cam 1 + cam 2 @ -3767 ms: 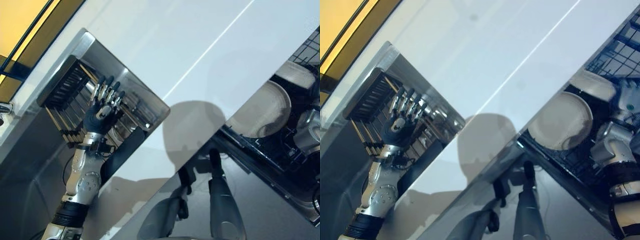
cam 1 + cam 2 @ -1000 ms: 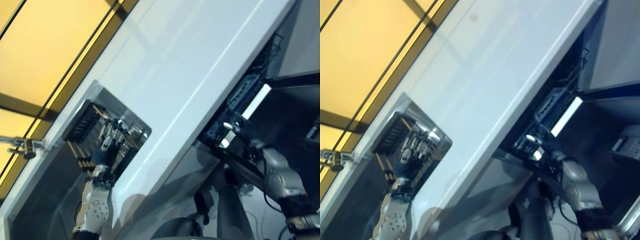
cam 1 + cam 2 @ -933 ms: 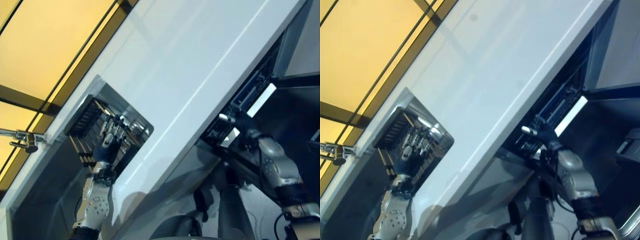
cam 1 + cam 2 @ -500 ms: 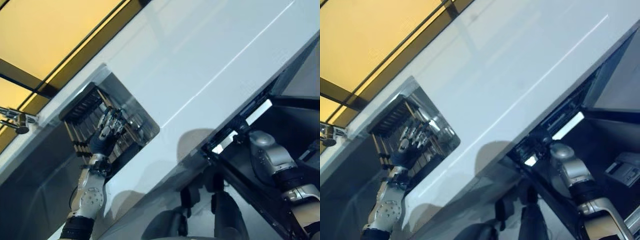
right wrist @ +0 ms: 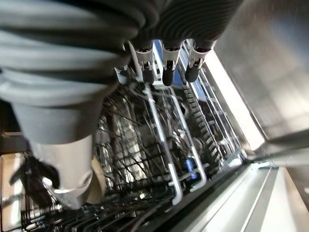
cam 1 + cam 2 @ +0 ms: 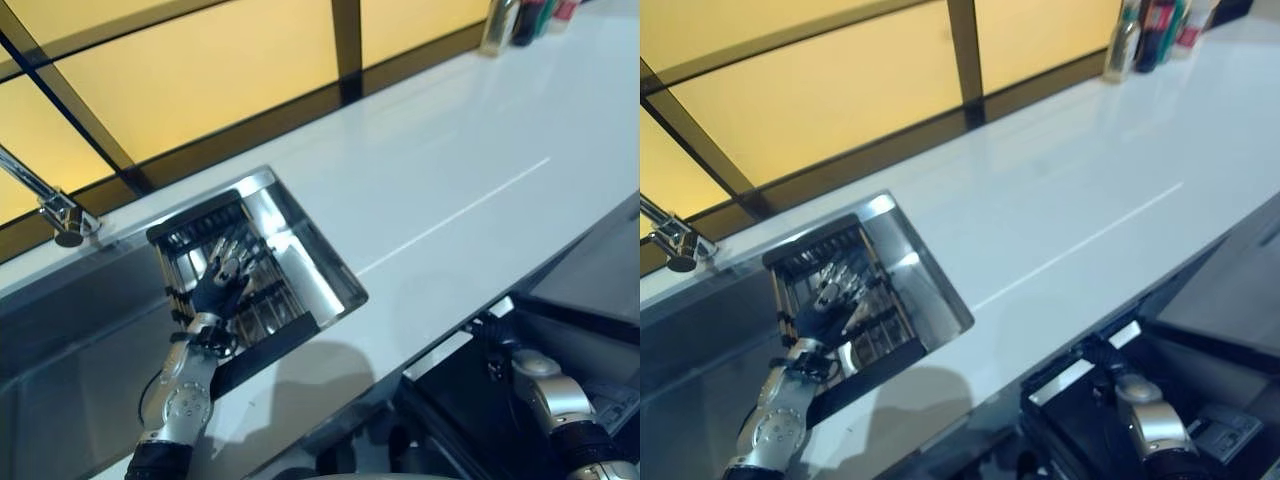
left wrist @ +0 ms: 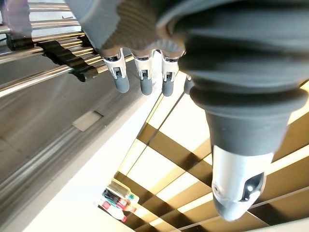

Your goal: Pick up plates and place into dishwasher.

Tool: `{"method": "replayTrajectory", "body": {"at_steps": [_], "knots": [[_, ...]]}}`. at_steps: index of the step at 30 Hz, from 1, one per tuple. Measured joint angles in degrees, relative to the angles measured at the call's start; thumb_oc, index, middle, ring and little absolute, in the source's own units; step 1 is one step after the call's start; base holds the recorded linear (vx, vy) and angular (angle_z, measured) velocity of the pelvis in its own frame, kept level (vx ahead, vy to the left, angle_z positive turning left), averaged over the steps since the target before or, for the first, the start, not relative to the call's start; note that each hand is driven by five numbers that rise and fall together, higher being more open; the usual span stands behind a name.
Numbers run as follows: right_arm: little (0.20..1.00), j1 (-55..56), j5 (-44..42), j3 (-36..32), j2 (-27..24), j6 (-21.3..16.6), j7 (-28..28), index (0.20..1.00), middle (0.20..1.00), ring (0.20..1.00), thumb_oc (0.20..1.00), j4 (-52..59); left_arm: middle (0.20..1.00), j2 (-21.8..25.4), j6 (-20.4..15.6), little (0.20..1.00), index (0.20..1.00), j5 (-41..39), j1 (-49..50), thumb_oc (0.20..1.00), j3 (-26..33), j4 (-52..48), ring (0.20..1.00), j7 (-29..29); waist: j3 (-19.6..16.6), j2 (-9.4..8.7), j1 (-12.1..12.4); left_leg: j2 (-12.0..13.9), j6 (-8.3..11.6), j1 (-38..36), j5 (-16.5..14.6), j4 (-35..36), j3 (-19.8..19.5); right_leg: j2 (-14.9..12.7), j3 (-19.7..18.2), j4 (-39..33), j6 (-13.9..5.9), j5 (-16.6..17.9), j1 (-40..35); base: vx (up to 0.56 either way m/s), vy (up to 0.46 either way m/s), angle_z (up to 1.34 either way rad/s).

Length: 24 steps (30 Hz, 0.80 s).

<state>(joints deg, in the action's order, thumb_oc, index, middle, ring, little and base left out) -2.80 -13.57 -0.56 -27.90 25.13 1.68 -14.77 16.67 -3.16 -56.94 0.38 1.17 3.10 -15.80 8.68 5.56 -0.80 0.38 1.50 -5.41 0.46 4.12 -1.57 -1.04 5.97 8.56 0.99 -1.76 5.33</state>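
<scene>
- Left hand (image 6: 222, 285) over the rack (image 6: 190, 228) in the sink (image 6: 300, 235), fingers straight and spread, nothing held.
- Same in the left wrist view: fingertips (image 7: 141, 84) apart, clear of the rack's steel bars (image 7: 43, 72).
- Right hand (image 5: 72, 159) down at the dishwasher (image 6: 470, 400) below the counter's front edge; fingers (image 5: 166, 72) straight, apart from the thumb, empty.
- Past those fingers, the wire basket (image 5: 164, 145) of the dishwasher, dark and crowded; no plate to make out inside.
- Plates: none plain to see; the rack's slots at the sink's right end too dim to tell what sits there.
- Counter (image 6: 450, 150) white and bare across the middle; bottles (image 6: 1150, 30) at its far right corner; tap (image 6: 50, 205) at the sink's far left edge.
- Step in hand, as a judgement: right hand leaving the dishwasher rack after pushing it in, left hand idle over the sink rack, not gripping anything.
- Next move likely calls for moving the right hand to the dishwasher's open door to close it, left hand staying put.
- Risk: catching fingertips on the bars.
</scene>
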Motion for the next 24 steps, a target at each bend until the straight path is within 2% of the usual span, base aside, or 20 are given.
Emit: {"method": "replayTrajectory", "body": {"at_steps": [3,7,10,14,17,21,22,24], "knots": [[1.000,2.2,1.2,-2.7,0.3,1.7,-1.1,1.000,1.000,1.000,1.000,1.1,1.000,0.1,1.6,1.000,1.000,0.0,0.6,1.000,0.6,0.2,1.000,0.0,-2.2,-1.08,-0.1,-0.1,-0.45,-1.3,-0.5,0.2,0.3,0.5,-2.0,-0.8,-0.22,0.1,-1.4,0.06,0.007,-0.06],[1.000,5.1,2.0,-4.5,1.0,2.3,-1.9,1.000,1.000,1.000,1.000,1.5,1.000,-0.2,3.4,1.000,1.000,0.7,2.4,1.000,2.6,0.2,1.000,-0.7,-3.3,-1.70,-0.1,0.0,-0.70,-3.2,-1.0,0.5,1.4,0.9,-3.4,-1.6,-0.43,0.2,-3.2,0.04,0.009,-0.12],[1.000,8.3,2.2,-6.8,2.7,2.4,-5.6,1.000,1.000,1.000,1.000,2.6,1.000,-0.2,4.2,1.000,1.000,2.3,3.6,1.000,4.9,0.3,1.000,-1.8,-3.7,-2.16,-1.6,0.0,-0.69,-3.5,-1.0,0.6,1.6,1.2,-3.9,-2.3,-0.56,0.5,-3.5,0.00,0.006,-0.01],[1.000,11.4,0.5,-11.2,6.7,1.6,-20.7,1.000,1.000,1.000,1.000,3.0,1.000,-0.2,5.0,1.000,1.000,2.3,5.1,1.000,6.5,0.4,1.000,-3.0,-3.7,-2.11,-2.9,0.0,-0.71,-4.6,-1.0,0.8,2.5,1.7,-5.5,-2.9,-0.59,0.9,-4.1,0.02,0.045,-0.12],[1.000,13.8,0.4,-13.7,9.5,0.0,-32.4,1.000,1.000,1.000,1.000,3.2,1.000,-0.4,5.1,1.000,1.000,2.3,7.6,1.000,7.0,0.4,1.000,-3.7,-4.2,-1.27,-3.6,-0.1,-0.80,-5.1,-1.3,0.9,3.3,2.1,-7.1,-2.4,-0.61,0.9,-3.9,0.01,0.105,-0.16],[1.000,14.7,1.4,-16.4,10.1,-0.1,-45.5,1.000,1.000,1.000,1.000,3.1,1.000,-0.5,5.0,1.000,1.000,2.3,10.1,1.000,7.1,1.1,1.000,-4.9,-4.7,0.81,-5.7,-0.1,-0.95,-5.5,-1.3,1.1,4.2,2.0,-8.0,-1.5,-0.55,0.8,-3.7,0.00,0.112,-0.13],[1.000,14.7,3.7,-17.3,10.0,0.0,-50.1,1.000,1.000,1.000,1.000,3.1,1.000,-0.6,5.0,1.000,1.000,2.3,10.2,1.000,7.1,1.2,1.000,-5.2,-4.5,1.33,-5.9,-0.2,-0.99,-5.9,-1.3,1.1,4.5,2.0,-8.4,-1.1,-0.57,0.8,-3.5,0.01,0.121,-0.19],[1.000,14.8,7.2,-18.8,9.4,0.2,-55.9,1.000,1.000,1.000,1.000,2.9,1.000,-0.6,5.0,1.000,1.000,2.1,10.5,1.000,7.0,1.4,1.000,-5.4,-5.0,2.85,-6.3,-0.5,-1.05,-6.0,-1.4,1.2,4.5,1.9,-8.9,-0.5,-0.35,0.6,-3.2,0.01,0.147,-0.16]]}}
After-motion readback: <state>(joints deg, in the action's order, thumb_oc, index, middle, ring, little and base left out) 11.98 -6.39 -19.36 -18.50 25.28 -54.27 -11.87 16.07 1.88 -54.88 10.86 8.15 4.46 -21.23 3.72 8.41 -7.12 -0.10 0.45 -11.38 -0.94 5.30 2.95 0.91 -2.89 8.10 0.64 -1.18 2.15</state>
